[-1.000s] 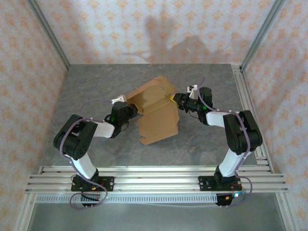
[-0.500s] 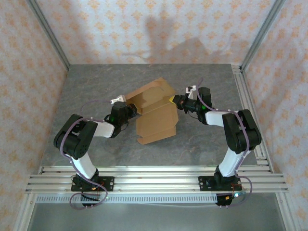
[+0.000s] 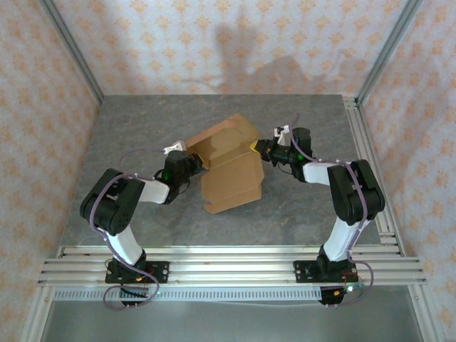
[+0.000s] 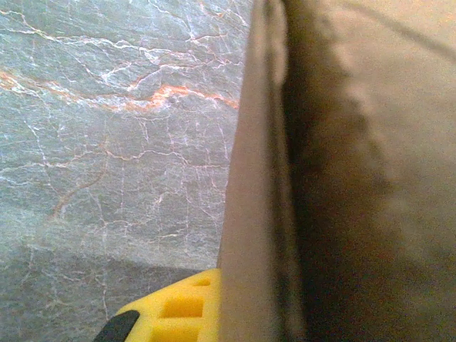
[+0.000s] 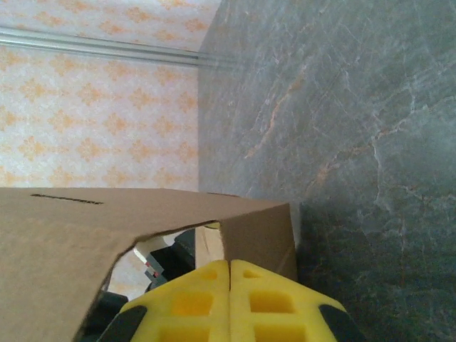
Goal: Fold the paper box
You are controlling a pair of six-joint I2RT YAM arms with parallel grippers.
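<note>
The paper box (image 3: 229,167) is a brown cardboard sheet, partly folded, over the grey table (image 3: 135,128) between both arms. My left gripper (image 3: 200,165) is at its left edge. In the left wrist view one yellow finger (image 4: 174,313) presses against a cardboard edge (image 4: 253,214); the other finger is hidden behind the sheet. My right gripper (image 3: 258,150) is shut, empty, at the sheet's right corner. In the right wrist view its yellow fingers (image 5: 199,303) are closed together in front of a small flap (image 5: 260,239), with a wide panel (image 5: 64,242) stretching to the left.
Aluminium rails run along the table's right side (image 3: 365,153) and along the near edge (image 3: 228,258) by the arm bases. Patterned walls (image 3: 214,43) close in the back and both sides. Bare table lies in front of the sheet (image 3: 228,224).
The sheet's lower panel has shifted slightly left. The right gripper has edged a little to the left. The left grip is unchanged; the right gripper has closed.
</note>
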